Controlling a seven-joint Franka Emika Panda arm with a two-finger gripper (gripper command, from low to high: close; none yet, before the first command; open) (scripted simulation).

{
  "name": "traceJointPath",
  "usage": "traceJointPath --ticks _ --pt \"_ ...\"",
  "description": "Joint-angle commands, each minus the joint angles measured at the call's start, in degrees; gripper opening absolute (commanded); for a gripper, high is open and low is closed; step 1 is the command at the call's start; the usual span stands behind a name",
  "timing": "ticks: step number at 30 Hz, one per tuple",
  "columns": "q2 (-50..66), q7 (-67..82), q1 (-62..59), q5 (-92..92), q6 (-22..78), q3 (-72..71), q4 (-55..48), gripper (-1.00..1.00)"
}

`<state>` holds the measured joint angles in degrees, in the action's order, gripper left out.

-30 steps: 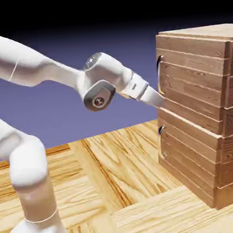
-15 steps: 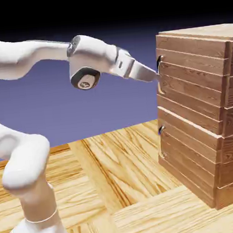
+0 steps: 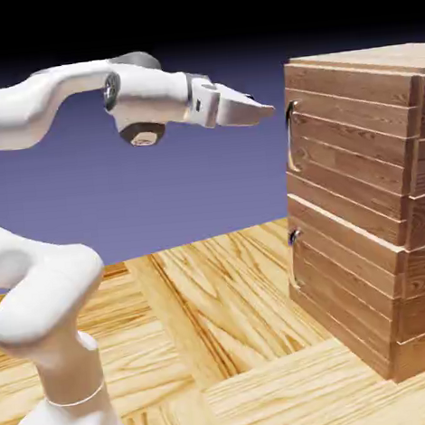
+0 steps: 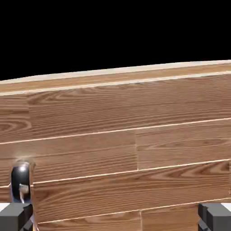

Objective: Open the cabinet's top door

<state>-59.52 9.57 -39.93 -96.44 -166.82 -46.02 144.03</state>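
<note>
The cabinet (image 3: 397,64) of brown planks stands at the exterior view's right. Its top door (image 3: 356,154) looks flush with the body, and a curved dark handle (image 3: 291,137) sits on its left edge. My gripper (image 3: 265,112) is held level and points at the door, a little short of the handle's upper end and not touching it. In the hand view the top door's boards (image 4: 126,149) fill about the lower two thirds of the picture. The shiny handle (image 4: 20,180) shows at the lower left, just above the left fingertip (image 4: 16,215). The gripper (image 4: 115,219) is open and holds nothing.
The lower door (image 3: 350,286) with its small handle (image 3: 294,238) sits below the top one. The cabinet stands on a wooden plank table (image 3: 227,342). My arm's base (image 3: 62,420) rises at the lower left.
The hand has risen from the bottom of the top door's handle to level with its upper end. It has levelled out and drawn slightly back from the door.
</note>
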Motion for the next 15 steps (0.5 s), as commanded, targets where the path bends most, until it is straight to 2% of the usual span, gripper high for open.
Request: traceJointPath --ticks 1,15 --pt "-0.7 1.3 -1.1 -2.5 0.2 -1.2 -0.4 1.00" --pt "-10.4 20.2 -15.7 -37.4 2.8 -17.8 -6.6 1.00"
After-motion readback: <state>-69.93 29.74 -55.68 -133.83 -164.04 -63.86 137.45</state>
